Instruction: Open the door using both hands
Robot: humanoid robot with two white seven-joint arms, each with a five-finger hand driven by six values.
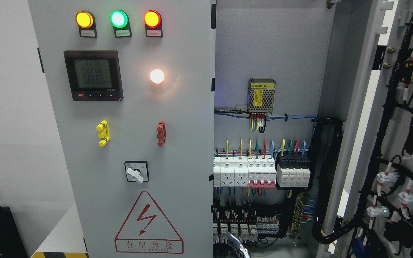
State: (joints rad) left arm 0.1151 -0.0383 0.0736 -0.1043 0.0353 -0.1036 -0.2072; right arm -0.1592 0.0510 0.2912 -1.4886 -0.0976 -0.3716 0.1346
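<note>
You are looking at a tall grey metal electrical cabinet; its left grey door panel with lamps, meter and warning triangle (127, 143) stands shut, facing you square, long axis vertical, while the right grey door with black wiring looms on its inner face (400, 143) is swung wide, its inner side turned toward you at the picture's right edge. Between them the cabinet interior (274, 53) lies bare, with white breakers (244, 173) in a row and a small perforated power supply (261, 95) above.

Only one piece of the robot shows: a silvery metallic finger part (238, 247) at the bottom edge, just right of the shut door's free vertical edge (213, 143); you cannot tell which arm it belongs to, nor whether its hand is wide or closed (too little of it is visible). That edge lies just up and left of it, so I judge the coming pull turns on hooking this edge and swinging the panel leftward on its left-side hinges.
</note>
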